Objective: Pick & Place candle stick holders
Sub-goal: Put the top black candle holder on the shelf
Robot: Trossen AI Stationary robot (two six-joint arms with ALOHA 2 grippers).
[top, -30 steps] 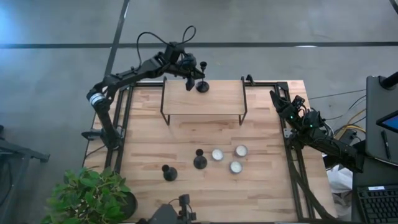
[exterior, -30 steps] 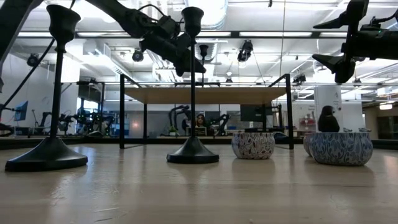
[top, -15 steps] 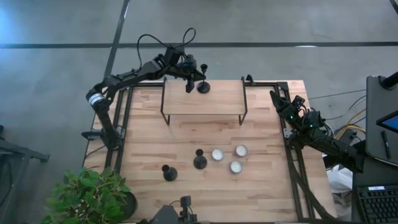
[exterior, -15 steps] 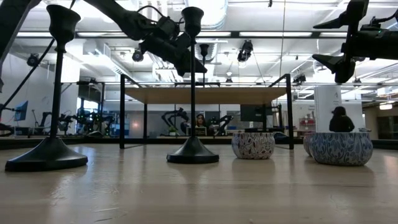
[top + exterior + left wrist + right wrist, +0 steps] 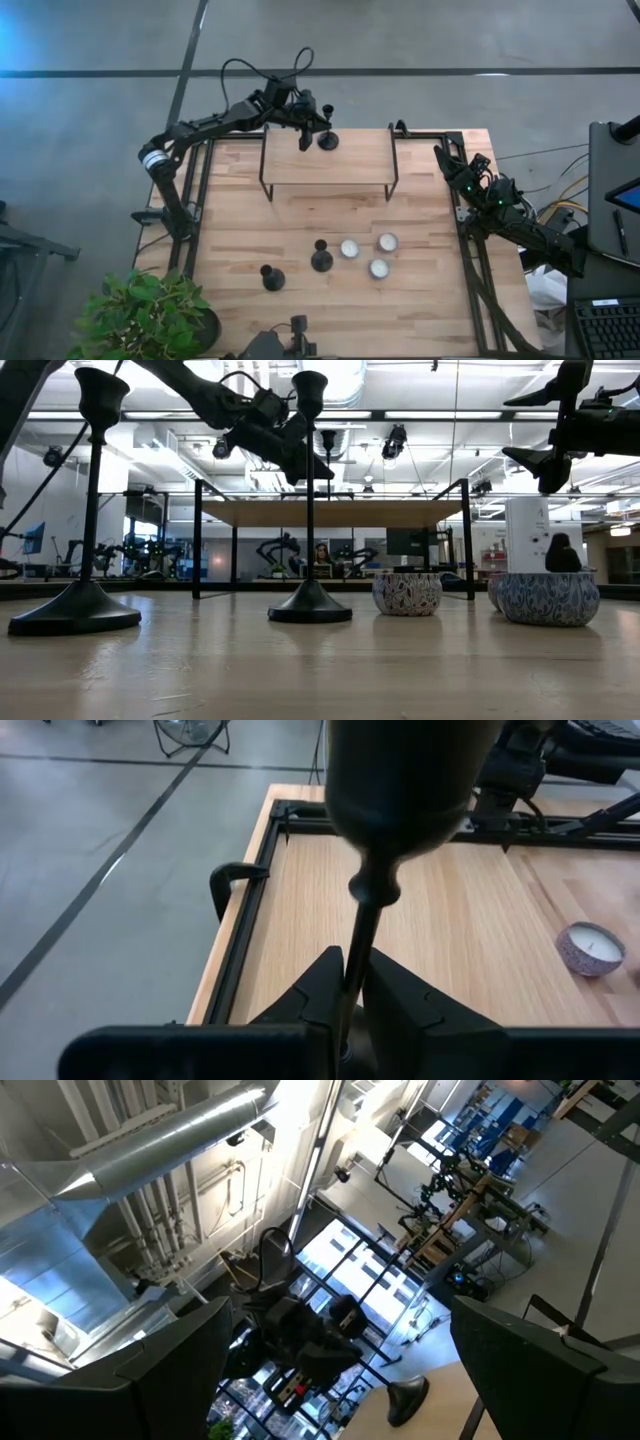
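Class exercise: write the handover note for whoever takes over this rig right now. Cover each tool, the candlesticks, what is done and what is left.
Left tool: at the raised shelf's far edge, fingers around the stem of one candle stick holder standing there.
Right tool: idle at the table's right edge, open.
Two more holders stand on the table near three candle cups.
Done: one holder on the shelf, not yet released.
Left: those two.

I see three black candle stick holders against my pale wood table. The three small bowls wear colored patterns, only one of them blue-and-white, with white candles inside. A green plant sits at one corner.
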